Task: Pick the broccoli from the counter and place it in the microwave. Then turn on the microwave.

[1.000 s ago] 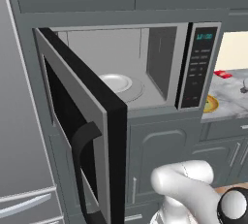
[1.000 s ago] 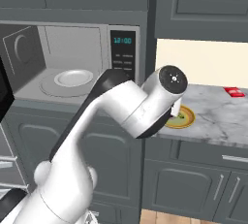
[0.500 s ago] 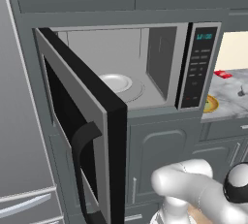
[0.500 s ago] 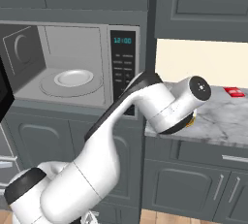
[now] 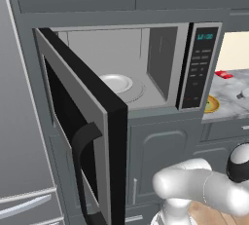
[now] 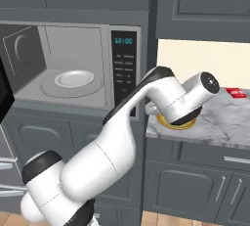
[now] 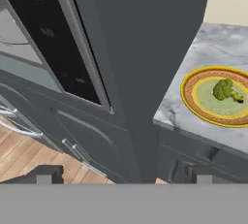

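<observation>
Nothing done yet: my pincer [image 7: 123,174] hangs released, the broccoli [image 7: 225,90] sits on its dish [image 7: 194,103] on the worktop [image 7: 218,46]; microwave [image 5: 146,63] open, unstarted

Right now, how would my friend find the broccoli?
Find the grey marbled counter beside the open microwave. On it sits a round yellow-orange dish. The broccoli is the little bumpy green clump lying in that dish.
</observation>
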